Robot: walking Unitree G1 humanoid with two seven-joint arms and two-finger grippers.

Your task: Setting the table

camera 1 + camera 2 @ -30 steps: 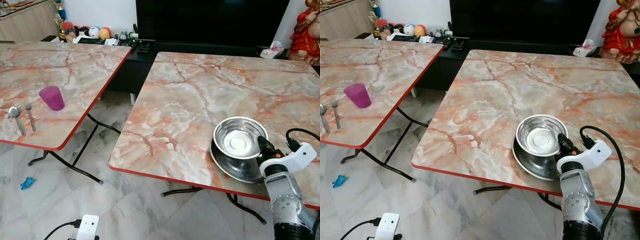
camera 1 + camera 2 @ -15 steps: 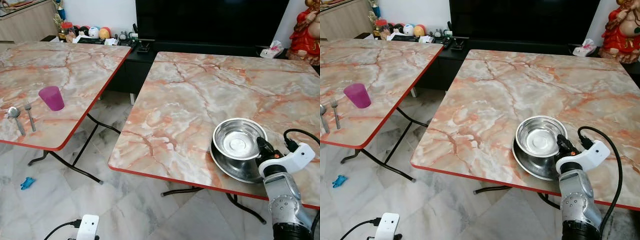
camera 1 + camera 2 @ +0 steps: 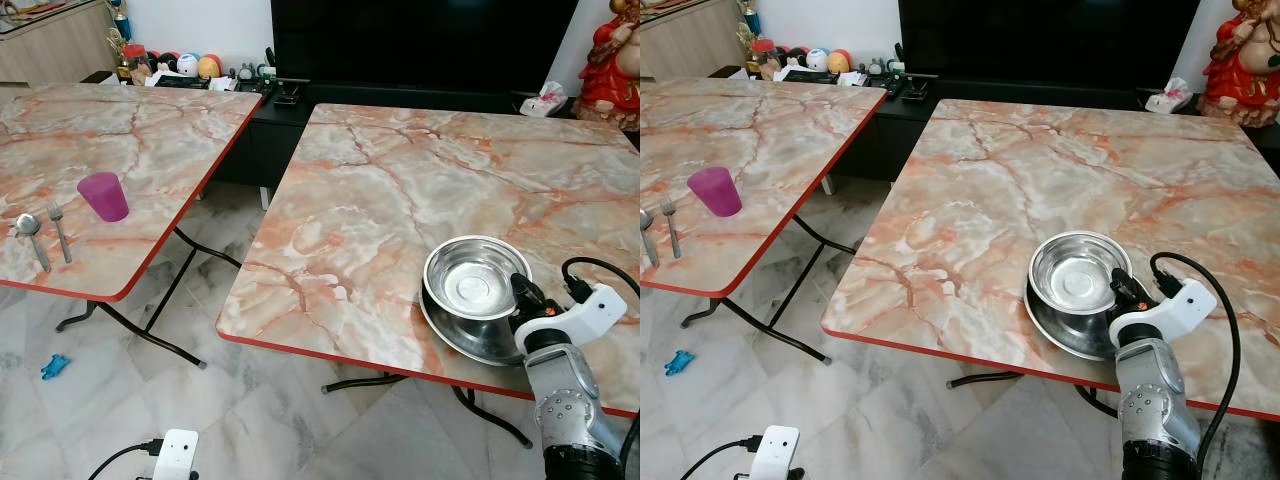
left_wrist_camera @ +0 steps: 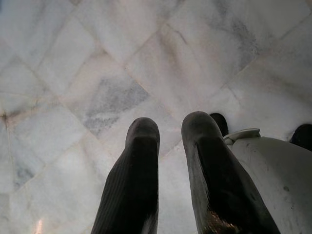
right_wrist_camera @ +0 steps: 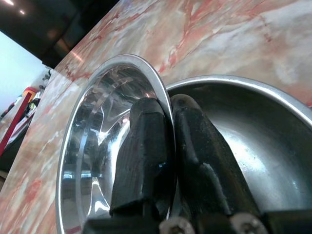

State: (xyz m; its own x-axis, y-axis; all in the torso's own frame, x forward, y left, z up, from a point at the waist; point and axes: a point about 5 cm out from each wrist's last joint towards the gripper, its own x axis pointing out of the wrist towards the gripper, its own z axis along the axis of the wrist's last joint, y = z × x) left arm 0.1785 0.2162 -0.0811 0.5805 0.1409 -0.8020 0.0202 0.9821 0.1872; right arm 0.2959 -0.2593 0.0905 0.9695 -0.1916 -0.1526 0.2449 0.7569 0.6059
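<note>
A steel bowl (image 3: 476,277) is held over a shallow steel plate (image 3: 448,322) near the front right edge of the right marble table (image 3: 400,180). My right gripper (image 3: 521,293) is shut on the bowl's near rim. In the right wrist view one of its fingers (image 5: 141,146) lies inside the bowl (image 5: 92,131) and the other outside, over the plate (image 5: 263,122). On the left table (image 3: 150,130) stand a purple cup (image 3: 103,196), a spoon (image 3: 30,232) and a fork (image 3: 60,228). My left gripper (image 4: 168,129) hangs idle over the floor, fingers close together and holding nothing.
A tiled gap with folding table legs separates the two tables. A black TV cabinet (image 3: 290,100) with small items runs along the back, and a red statue (image 3: 615,55) stands at the back right. A blue scrap (image 3: 55,366) lies on the floor.
My right gripper and the bowl have crept slightly left and toward the near edge. Nothing else has moved.
</note>
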